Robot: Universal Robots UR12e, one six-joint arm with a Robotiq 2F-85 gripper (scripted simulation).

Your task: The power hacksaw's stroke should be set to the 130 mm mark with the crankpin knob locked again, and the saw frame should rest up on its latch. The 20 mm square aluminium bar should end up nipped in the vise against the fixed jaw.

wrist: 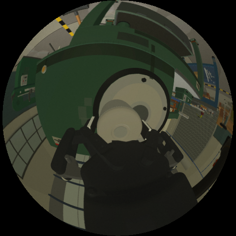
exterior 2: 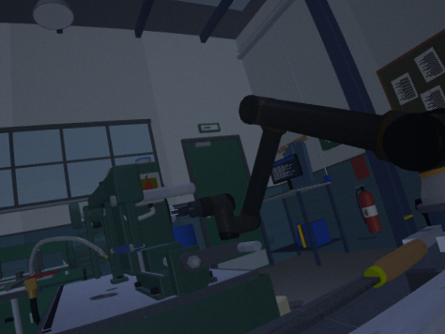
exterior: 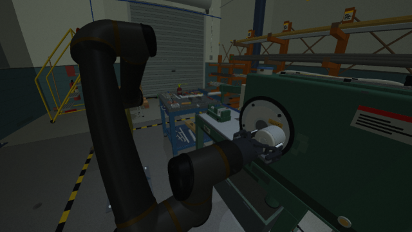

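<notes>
The crankpin knob (exterior: 270, 136) (wrist: 119, 123) is a cream, ribbed cylinder. It sticks out from the pale crank disc (exterior: 264, 121) (wrist: 137, 103) on the side of the green hacksaw housing. My gripper (exterior: 273, 149) (wrist: 118, 126) (exterior 2: 177, 210) is open, with its fingers on either side of the knob, and holds nothing. A small orange scale tag (exterior: 275, 123) sits on the disc just above the knob. The vise (exterior 2: 176, 269) stands on the machine bed by the saw frame (exterior 2: 124, 211). I cannot pick out the aluminium bar.
The green housing wall (exterior: 338, 135) stands right behind the knob. The machine bed (exterior: 222, 127) runs to the left, with a small green vise (exterior: 219, 112). A blue workbench (exterior: 183, 106) stands beyond it. Orange stock racks (exterior: 289, 45) hang overhead.
</notes>
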